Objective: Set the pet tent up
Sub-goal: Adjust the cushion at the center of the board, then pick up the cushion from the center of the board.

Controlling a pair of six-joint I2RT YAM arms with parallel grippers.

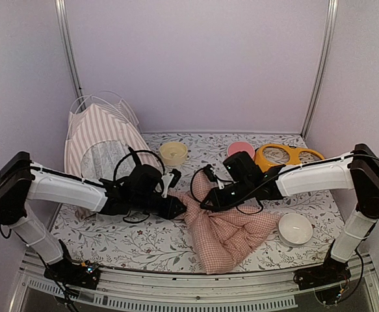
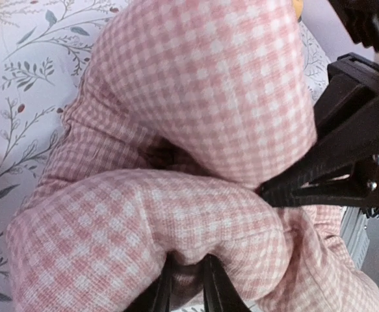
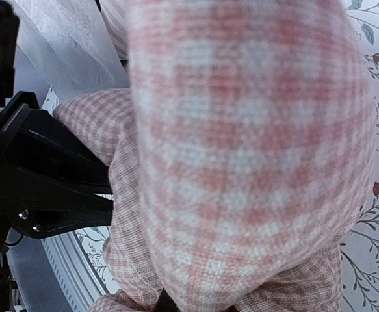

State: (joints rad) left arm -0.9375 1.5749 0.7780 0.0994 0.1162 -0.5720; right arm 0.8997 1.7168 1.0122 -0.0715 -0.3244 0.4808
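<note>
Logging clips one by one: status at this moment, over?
Left claw, right claw both shut on pink checked cushion, mid-table. Pet tent standing back left, not held. Cream bowl just right of tent.

Top view high above the table [image 1: 137, 244], looking down and forward, both wrist views tight on one checked cushion [image 2: 196, 97]

My left arm [image 1: 59, 188] and right arm [image 1: 313, 177] wear white shells over black joints, with black cables [image 1: 119, 162] looping loose at the wrists (small silver screws [image 2: 378, 159] show close up).
</note>
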